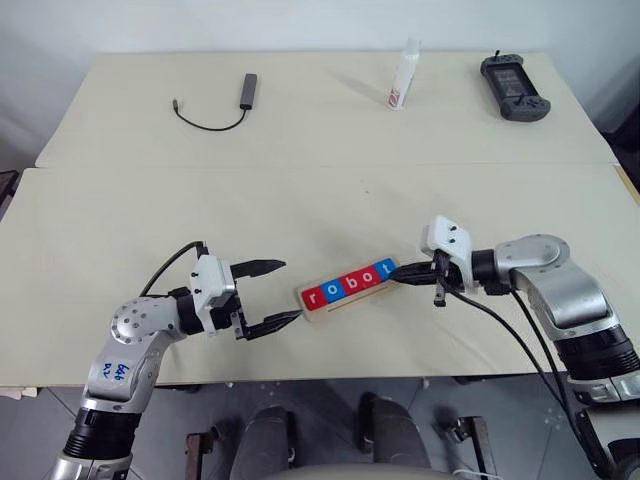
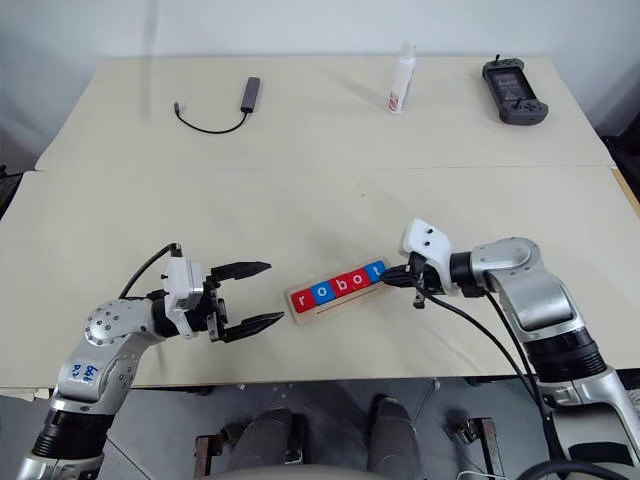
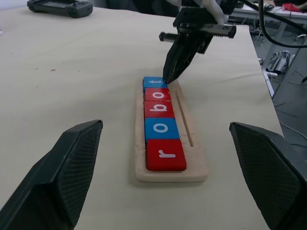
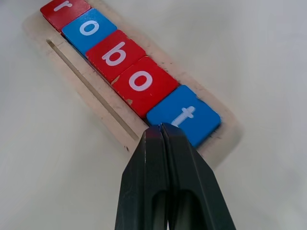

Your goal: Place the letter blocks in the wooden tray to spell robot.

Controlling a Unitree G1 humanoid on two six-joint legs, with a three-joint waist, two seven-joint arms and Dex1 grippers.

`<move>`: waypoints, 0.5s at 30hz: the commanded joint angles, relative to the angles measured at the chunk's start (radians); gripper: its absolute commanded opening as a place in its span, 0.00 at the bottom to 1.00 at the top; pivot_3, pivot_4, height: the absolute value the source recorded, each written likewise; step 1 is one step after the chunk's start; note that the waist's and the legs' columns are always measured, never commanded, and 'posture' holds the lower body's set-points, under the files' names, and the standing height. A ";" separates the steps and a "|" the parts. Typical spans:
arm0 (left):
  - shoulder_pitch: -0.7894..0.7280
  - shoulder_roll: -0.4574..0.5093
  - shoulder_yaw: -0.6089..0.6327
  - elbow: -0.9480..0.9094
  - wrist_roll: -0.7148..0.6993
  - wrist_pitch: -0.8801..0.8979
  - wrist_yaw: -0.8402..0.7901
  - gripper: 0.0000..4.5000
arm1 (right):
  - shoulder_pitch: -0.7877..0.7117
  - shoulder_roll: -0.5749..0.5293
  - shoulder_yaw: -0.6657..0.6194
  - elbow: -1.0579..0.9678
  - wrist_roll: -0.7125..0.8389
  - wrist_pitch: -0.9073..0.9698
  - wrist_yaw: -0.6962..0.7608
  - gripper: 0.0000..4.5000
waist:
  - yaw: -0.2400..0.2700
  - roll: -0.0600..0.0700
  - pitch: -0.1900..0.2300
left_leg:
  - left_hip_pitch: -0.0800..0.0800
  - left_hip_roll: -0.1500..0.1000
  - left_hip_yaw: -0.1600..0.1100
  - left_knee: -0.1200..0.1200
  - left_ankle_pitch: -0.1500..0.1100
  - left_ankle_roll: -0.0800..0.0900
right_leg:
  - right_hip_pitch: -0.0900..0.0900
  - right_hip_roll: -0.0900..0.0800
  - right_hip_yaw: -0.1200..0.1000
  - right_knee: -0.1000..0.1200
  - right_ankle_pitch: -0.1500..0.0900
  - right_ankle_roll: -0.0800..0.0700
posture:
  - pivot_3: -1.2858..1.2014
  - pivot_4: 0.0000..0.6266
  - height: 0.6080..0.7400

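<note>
Right arm: your right gripper [image 1: 408,272] reaches in from the right, angled down toward the near table [image 1: 120,215], its tip at the blue "t" end of the wooden tray [image 1: 322,310].
Right jaws: you have them pressed fully together with nothing between them; the joined tip sits at the edge of the "t" block [image 4: 184,116], and whether it touches you cannot tell.
Left arm: your left gripper [image 1: 275,292] lies roughly level just off the tray's "r" end, pointing at it without touching.
Left jaws: you have them spread wide, one finger above the other in the head views, empty.
Letter blocks: you can count five letter blocks [image 3: 161,121], three red and two blue, side by side in one row.
Writing: white lowercase letters read r, o, b, o, t along the row.
Tray position: it lies at a slant near the front edge of the near table, between your two grippers; the blocks sit on its flat part beside the long groove [image 3: 183,120].
Far table: one white bottle [image 1: 404,76] with a red label you cannot read, one black handheld controller [image 1: 513,88], one dark cable adapter [image 1: 232,100].
</note>
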 commanded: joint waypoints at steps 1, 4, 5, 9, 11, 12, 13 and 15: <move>-0.001 0.000 0.019 -0.028 -0.009 -0.020 0.004 1.00 | -0.022 0.007 0.001 0.003 -0.006 -0.011 -0.007 0.01 | 0.002 0.000 0.000 | 0.000 0.000 0.000 0.000 0.000 0.000 | 0.000 0.000 0.000 0.000 0.000 0.000 | 0.52 0.24 1.00; -0.003 -0.001 0.017 -0.025 -0.008 -0.024 0.006 1.00 | -0.029 0.007 -0.003 -0.003 0.002 -0.012 0.001 0.01 | 0.001 0.000 0.000 | 0.000 0.000 0.000 0.000 0.000 0.000 | 0.000 0.000 0.000 0.000 0.000 0.000 | 0.52 0.24 1.00; -0.004 -0.002 0.016 -0.024 -0.007 -0.025 0.008 1.00 | -0.033 0.002 -0.010 -0.009 0.011 -0.006 0.011 0.01 | 0.001 0.000 0.000 | 0.000 0.000 0.000 0.000 0.000 0.000 | 0.000 0.000 0.000 0.000 0.000 0.000 | 0.52 0.24 1.00; 0.000 -0.001 0.020 -0.025 -0.008 -0.030 0.009 1.00 | -0.079 -0.022 -0.034 0.010 0.038 -0.013 0.067 0.01 | 0.000 0.000 0.000 | 0.000 0.000 0.000 0.000 0.000 0.000 | 0.000 0.000 0.000 0.000 0.000 0.000 | 0.52 0.24 1.00; 0.005 0.003 0.025 -0.023 -0.007 -0.036 0.010 1.00 | -0.138 -0.006 -0.028 0.085 0.017 -0.053 0.068 0.01 | -0.001 0.000 0.000 | 0.000 0.000 0.000 0.000 0.000 0.000 | 0.000 0.000 0.000 0.000 0.000 0.000 | 0.52 0.24 1.00; 0.007 0.005 0.028 -0.022 -0.006 -0.038 0.011 1.00 | -0.171 0.008 -0.019 0.134 0.000 -0.084 0.064 0.01 | -0.002 0.000 0.000 | 0.000 0.000 0.000 0.000 0.000 0.000 | 0.000 0.000 0.000 0.000 0.000 0.000 | 0.52 0.24 1.00; 0.009 0.007 0.033 -0.022 -0.005 -0.039 0.013 1.00 | -0.205 0.028 -0.007 0.190 -0.019 -0.126 0.059 0.01 | -0.003 0.000 0.000 | 0.000 0.000 0.000 0.000 0.000 0.000 | 0.000 0.000 0.000 0.000 0.000 0.000 | 0.52 0.24 1.00; 0.017 0.010 0.042 -0.025 -0.005 -0.041 0.017 1.00 | -0.262 0.073 0.009 0.296 -0.050 -0.202 0.049 0.01 | -0.006 0.000 0.000 | 0.000 0.000 0.000 0.000 0.000 0.000 | 0.000 0.000 0.000 0.000 0.000 0.000 | 0.52 0.24 1.00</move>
